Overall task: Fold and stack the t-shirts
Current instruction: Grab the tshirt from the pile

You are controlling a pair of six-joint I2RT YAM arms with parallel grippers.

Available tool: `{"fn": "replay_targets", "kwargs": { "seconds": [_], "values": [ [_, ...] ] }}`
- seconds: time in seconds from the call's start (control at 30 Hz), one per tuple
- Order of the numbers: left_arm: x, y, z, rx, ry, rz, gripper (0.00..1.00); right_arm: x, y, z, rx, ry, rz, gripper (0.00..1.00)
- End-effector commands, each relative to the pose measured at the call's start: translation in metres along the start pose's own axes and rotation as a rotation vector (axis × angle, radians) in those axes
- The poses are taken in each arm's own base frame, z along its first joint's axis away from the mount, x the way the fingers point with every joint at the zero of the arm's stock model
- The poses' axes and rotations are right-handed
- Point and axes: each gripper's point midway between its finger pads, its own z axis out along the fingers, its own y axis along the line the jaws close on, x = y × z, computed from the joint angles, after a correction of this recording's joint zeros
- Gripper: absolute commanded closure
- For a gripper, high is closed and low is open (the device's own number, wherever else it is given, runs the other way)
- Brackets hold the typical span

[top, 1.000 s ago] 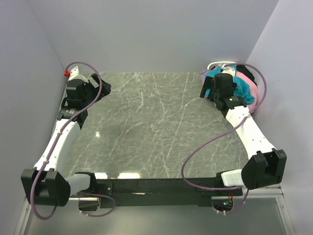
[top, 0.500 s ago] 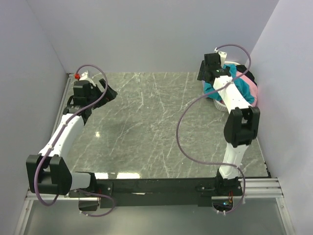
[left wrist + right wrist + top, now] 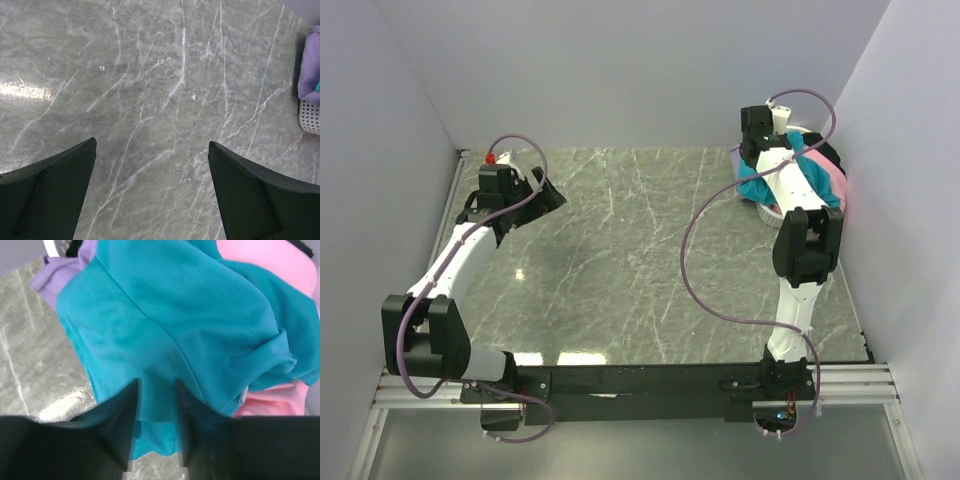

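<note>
Your right gripper (image 3: pixel 157 390) has its two fingers still part open, closing over the teal t-shirt (image 3: pixel 165 315). A narrow strip of teal shows between them, and the cloth's creases run down towards that gap, but I judge it not yet a hold, and the fingers are blurred. The shirt lies right under and ahead of this gripper, heaped with the pink t-shirt (image 3: pixel 260 260) and the lavender t-shirt (image 3: pixel 50 282) in the basket (image 3: pixel 311 117) at the far right corner. Its main crease runs on a slant from the lavender side down to your fingers, so the bulk of the cloth trails towards the pile, not the table (image 3: pixel 150 75). From the top view, the bare marble lies to the left of the basket and nearer the bases, which is where you would carry it. Your left gripper (image 3: pixel 151 145) hangs with its fingers spread wide, holding nothing, over the far left of the table and well apart from the shirts. The right arm is plainly the nearer one.
</note>
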Motion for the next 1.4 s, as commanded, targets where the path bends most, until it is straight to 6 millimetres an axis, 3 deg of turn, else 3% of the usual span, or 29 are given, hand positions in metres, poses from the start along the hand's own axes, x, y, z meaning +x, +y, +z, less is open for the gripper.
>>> {"fn": "replay_targets", "kwargs": {
  "seconds": [0.0,0.07,0.13,0.17,0.23,0.3,0.4,0.7,0.73,0.77,0.83,0.87,0.9,0.93,0.97,1.03,1.1,1.13,1.2,1.23,1.3,1.33,1.37],
  "values": [
    [-0.012,-0.012,-0.001,0.042,-0.01,0.018,0.01,-0.02,-0.028,-0.019,0.04,-0.056,0.043,0.41],
    [-0.008,-0.011,0.002,0.04,0.012,0.021,0.01,-0.009,-0.037,-0.02,0.049,-0.031,0.046,0.32],
    [-0.006,-0.009,0.001,0.035,0.013,0.019,0.01,-0.022,-0.046,-0.033,0.016,-0.087,0.103,0.25],
    [-0.006,-0.007,0.001,0.026,0.008,0.016,0.01,-0.007,-0.05,-0.031,0.017,-0.07,0.098,0.22],
    [-0.005,-0.005,0.0,0.023,-0.005,0.018,0.01,-0.018,-0.057,-0.042,-0.022,-0.118,0.155,0.22],
    [-0.005,-0.003,0.0,0.013,-0.009,0.019,0.01,-0.01,-0.06,-0.039,-0.027,-0.106,0.173,0.23],
    [-0.006,-0.008,0.004,0.034,0.005,0.021,0.01,-0.003,-0.055,-0.028,-0.032,-0.073,0.176,0.23],
    [-0.001,-0.006,0.013,0.042,0.024,0.013,0.01,-0.007,-0.023,0.003,-0.102,-0.037,0.177,0.23],
    [-0.001,-0.005,0.014,0.037,0.025,0.011,0.0,-0.013,-0.019,0.003,-0.121,-0.046,0.183,0.27],
    [-0.001,-0.004,0.014,0.033,0.022,0.011,0.01,-0.011,-0.014,0.006,-0.138,-0.038,0.177,0.47],
    [-0.001,-0.001,0.015,0.017,0.018,0.01,0.0,-0.019,-0.009,0.006,-0.158,-0.05,0.181,0.57],
    [-0.001,0.0,0.015,0.01,0.017,0.01,0.01,-0.018,-0.006,0.009,-0.165,-0.044,0.175,0.7],
    [-0.001,0.001,0.015,0.006,0.017,0.009,0.0,-0.018,-0.004,0.01,-0.169,-0.042,0.173,0.74],
    [-0.001,0.002,0.016,0.002,0.016,0.01,0.01,-0.022,-0.001,0.009,-0.182,-0.047,0.175,0.91],
    [-0.001,0.003,0.016,-0.001,0.014,0.01,0.01,-0.024,0.001,0.008,-0.195,-0.048,0.172,1.0],
    [0.0,0.002,0.015,0.003,0.013,0.01,0.01,-0.026,0.011,0.003,-0.265,-0.053,0.173,1.0],
    [-0.001,0.001,0.015,0.011,0.011,0.008,0.01,-0.046,0.018,-0.021,-0.362,-0.121,0.186,1.0],
    [0.001,0.001,0.016,0.012,0.016,0.005,0.03,-0.039,0.02,-0.027,-0.388,-0.119,0.175,1.0],
    [0.001,0.001,0.016,0.014,0.021,0.003,0.11,-0.062,0.022,-0.064,-0.467,-0.211,0.177,1.0],
    [0.001,0.0,0.017,0.016,0.024,-0.002,0.18,-0.061,0.03,-0.079,-0.528,-0.221,0.157,1.0],
    [0.0,0.001,0.017,0.011,0.021,-0.006,0.26,-0.082,0.026,-0.121,-0.592,-0.312,0.131,1.0],
    [0.001,0.001,0.017,0.007,0.021,-0.016,0.31,-0.085,0.037,-0.144,-0.649,-0.337,0.103,1.0],
    [0.002,0.003,0.016,-0.001,0.023,-0.022,0.3,-0.096,0.032,-0.17,-0.668,-0.392,0.078,1.0]
  ]
}}
